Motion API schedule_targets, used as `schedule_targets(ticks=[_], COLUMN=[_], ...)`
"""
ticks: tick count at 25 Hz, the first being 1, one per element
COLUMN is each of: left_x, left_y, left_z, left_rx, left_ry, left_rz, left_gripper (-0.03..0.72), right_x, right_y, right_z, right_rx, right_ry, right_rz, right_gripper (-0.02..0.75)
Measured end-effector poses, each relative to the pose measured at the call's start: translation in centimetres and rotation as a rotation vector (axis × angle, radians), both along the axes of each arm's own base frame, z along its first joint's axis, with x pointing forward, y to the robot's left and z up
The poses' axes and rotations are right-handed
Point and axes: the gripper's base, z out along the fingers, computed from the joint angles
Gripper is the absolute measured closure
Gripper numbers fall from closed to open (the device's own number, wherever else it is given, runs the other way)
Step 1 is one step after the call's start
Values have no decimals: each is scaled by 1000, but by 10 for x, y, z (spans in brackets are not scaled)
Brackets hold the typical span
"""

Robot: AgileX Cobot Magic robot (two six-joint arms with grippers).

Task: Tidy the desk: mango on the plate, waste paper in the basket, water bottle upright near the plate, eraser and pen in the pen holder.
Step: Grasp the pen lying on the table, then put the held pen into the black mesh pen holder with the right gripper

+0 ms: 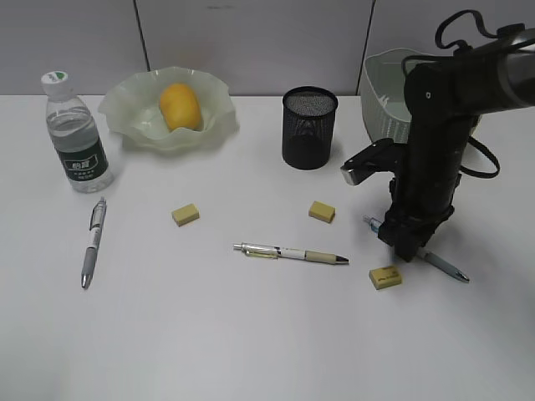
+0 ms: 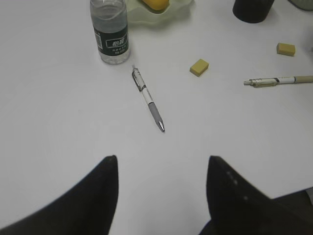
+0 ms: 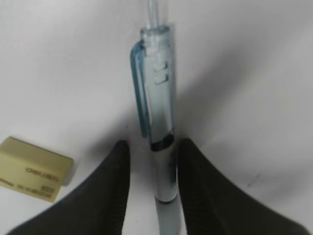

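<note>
My right tool [image 3: 151, 161] stands narrow around the pale blue pen [image 3: 159, 112], which lies flat on the tabletop [image 1: 251, 334] beside an eraser [image 3: 34, 169]. I judge the pen light, stiff and slippery; its middle barrel is the best hold.

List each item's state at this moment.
mango: on the plate
water bottle: upright, capped
pen holder: upright
blue pen: on the desk, between the right gripper fingers
grey pen: lying loose
left gripper: open, empty
</note>
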Motion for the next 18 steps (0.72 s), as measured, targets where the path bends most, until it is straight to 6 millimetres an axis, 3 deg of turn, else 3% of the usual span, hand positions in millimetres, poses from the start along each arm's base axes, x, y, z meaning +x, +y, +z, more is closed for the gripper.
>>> schedule_targets(ticks=[6, 12, 16, 18], left_x=[0, 0, 0, 0], left_y=[0, 0, 0, 0], left_z=[0, 0, 0, 0], left_rx=[0, 0, 0, 0], left_ry=[0, 0, 0, 0], left_rz=[0, 0, 0, 0], left_gripper=[252, 252, 252, 252], right_x=[1, 10, 24, 33], right_y=[1, 4, 12, 19], right_z=[0, 10, 35, 60], right_rx=[6, 16, 55, 119], right_ry=[-9, -27, -53, -114], right_rz=[-1, -7, -33, -55], right_gripper=[610, 618, 618, 618])
